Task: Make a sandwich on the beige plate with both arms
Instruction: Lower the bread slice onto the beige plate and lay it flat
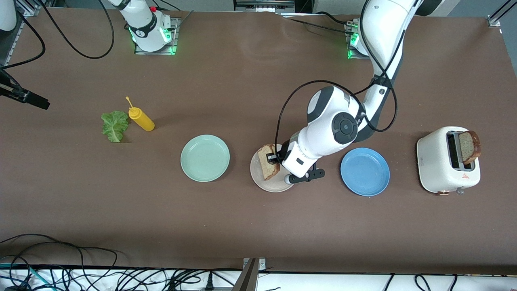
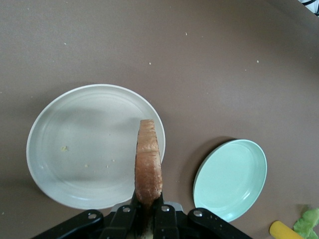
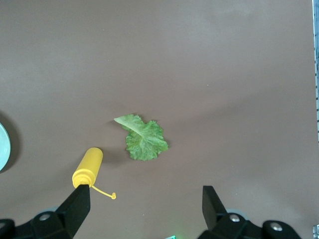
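Starting at the right arm's end of the table, the lettuce leaf (image 1: 114, 125) lies flat beside a yellow squeeze bottle (image 1: 141, 119); the right gripper (image 3: 144, 209) waits above them, fingers spread wide and holding nothing. Thin and floppy, the leaf looks best pinched at its thicker rib. Next along the table's middle come a mint-green plate (image 1: 204, 158), then the beige plate (image 1: 258, 178), over which the left gripper (image 1: 276, 157) pinches a bread slice (image 1: 268, 161) on edge by its crust. Light, spongy bread would probably dent under a hard squeeze, so the crust is the sensible hold. Past a blue plate (image 1: 364, 171), a second slice (image 1: 470, 146) stands in the white toaster (image 1: 448, 160), whose small markings cannot be read.
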Robot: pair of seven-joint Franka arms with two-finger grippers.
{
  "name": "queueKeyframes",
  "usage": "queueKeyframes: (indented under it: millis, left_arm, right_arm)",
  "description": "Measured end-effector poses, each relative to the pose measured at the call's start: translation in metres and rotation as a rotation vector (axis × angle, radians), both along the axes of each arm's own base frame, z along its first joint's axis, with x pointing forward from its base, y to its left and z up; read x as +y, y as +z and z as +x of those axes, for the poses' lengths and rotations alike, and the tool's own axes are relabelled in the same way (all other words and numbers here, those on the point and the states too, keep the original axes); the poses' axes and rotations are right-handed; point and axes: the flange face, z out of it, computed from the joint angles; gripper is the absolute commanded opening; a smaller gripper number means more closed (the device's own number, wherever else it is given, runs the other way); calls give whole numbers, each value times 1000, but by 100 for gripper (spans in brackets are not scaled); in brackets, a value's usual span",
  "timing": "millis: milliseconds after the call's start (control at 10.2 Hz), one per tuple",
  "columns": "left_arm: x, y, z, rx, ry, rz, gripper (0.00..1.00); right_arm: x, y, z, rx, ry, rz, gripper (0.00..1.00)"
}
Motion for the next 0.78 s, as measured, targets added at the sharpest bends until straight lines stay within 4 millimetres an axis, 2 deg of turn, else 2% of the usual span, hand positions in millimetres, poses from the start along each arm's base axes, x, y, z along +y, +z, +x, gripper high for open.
queueKeyframes:
  millis: [784]
  left_arm:
    - [3, -49, 13, -44, 85, -22, 0]
  right_arm:
    - [-6, 0, -1, -2, -18, 18, 100]
